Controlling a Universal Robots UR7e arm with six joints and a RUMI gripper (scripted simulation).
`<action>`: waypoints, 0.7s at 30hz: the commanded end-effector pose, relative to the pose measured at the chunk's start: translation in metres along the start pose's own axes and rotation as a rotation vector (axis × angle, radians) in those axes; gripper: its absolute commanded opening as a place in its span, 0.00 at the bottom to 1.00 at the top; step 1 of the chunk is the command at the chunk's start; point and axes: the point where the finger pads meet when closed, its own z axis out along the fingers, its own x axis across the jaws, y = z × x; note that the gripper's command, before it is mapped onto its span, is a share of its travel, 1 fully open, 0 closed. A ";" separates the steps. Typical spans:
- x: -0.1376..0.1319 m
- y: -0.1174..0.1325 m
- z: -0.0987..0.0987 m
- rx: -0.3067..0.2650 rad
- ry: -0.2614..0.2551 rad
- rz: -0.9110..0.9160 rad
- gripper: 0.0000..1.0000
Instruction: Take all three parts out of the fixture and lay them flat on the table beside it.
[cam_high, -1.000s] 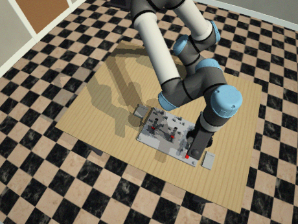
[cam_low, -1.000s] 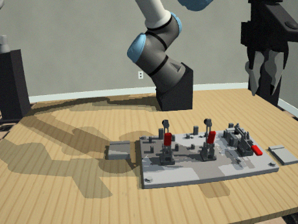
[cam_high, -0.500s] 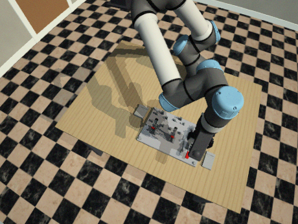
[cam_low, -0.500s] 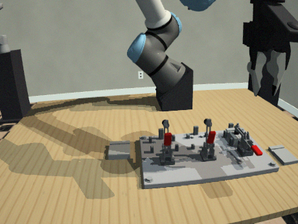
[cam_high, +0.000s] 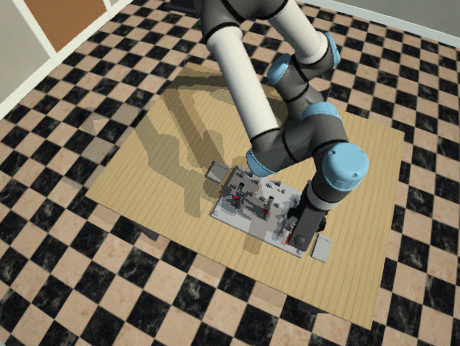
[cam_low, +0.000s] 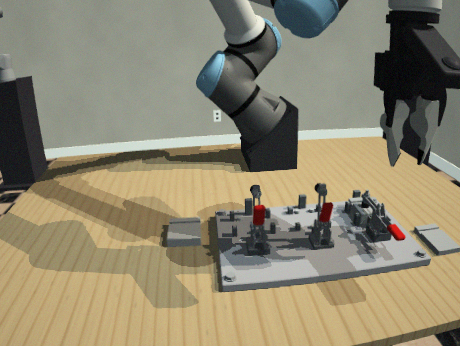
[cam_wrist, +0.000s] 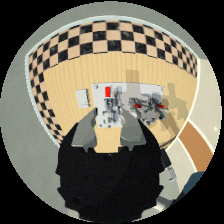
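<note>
The grey fixture plate (cam_high: 248, 231) (cam_low: 300, 268) (cam_wrist: 99, 102) lies on the wooden table and carries three toggle clamps with red handles. The left clamp (cam_low: 259, 214) and the middle clamp (cam_low: 325, 211) stand with handles up. The right clamp's handle (cam_low: 396, 231) lies flat. One flat grey part (cam_high: 217, 173) (cam_low: 184, 232) lies on the table left of the fixture. Another flat grey part (cam_high: 321, 247) (cam_low: 436, 238) (cam_wrist: 83, 97) lies on the table right of it. My gripper (cam_low: 409, 159) (cam_wrist: 108, 107) hangs high above the fixture's right end, fingers apart and empty. I cannot tell whether a part sits under the right clamp.
The arm's dark base (cam_low: 272, 140) stands behind the fixture. A dark column (cam_low: 20, 130) stands at the table's left edge. The table's front edge (cam_low: 350, 335) runs close below the fixture. A checkered floor (cam_high: 75, 280) surrounds the table.
</note>
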 end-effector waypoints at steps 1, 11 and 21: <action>0.000 -0.001 0.025 0.003 -0.001 0.000 0.28; 0.000 -0.001 0.067 0.003 -0.001 0.000 0.28; 0.000 -0.001 0.097 0.003 -0.001 0.000 0.28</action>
